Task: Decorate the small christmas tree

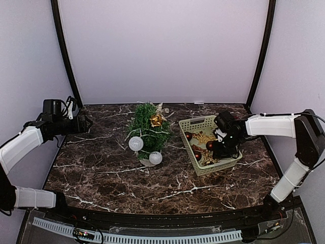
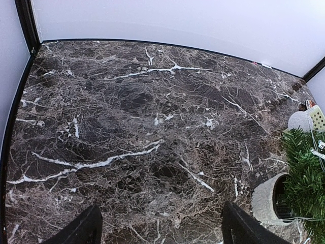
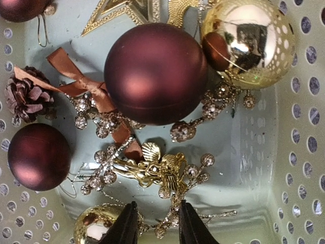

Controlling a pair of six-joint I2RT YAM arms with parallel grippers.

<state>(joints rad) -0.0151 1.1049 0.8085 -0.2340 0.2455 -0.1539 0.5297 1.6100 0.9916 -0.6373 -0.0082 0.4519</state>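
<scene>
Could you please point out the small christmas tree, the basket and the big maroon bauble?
small christmas tree point(image 1: 143, 122), top view, green branches.
basket point(image 1: 198, 119), top view, far rim.
big maroon bauble point(image 3: 155, 73), right wrist view, its middle.

We see a dark marble table point(image 1: 101, 168) veined white, bearing a pale green perforated basket point(image 1: 197, 120); in it we find a large dark-red ball point(image 3: 155, 73) touching a shiny gold ball point(image 3: 249, 43); a smaller dark-red ball point(image 3: 38, 156) near a pine cone point(image 3: 25, 94); a brown ribbon bow point(image 3: 81, 84); a gold angel point(image 3: 155, 170) among beaded sprigs point(image 3: 101, 119).
</scene>
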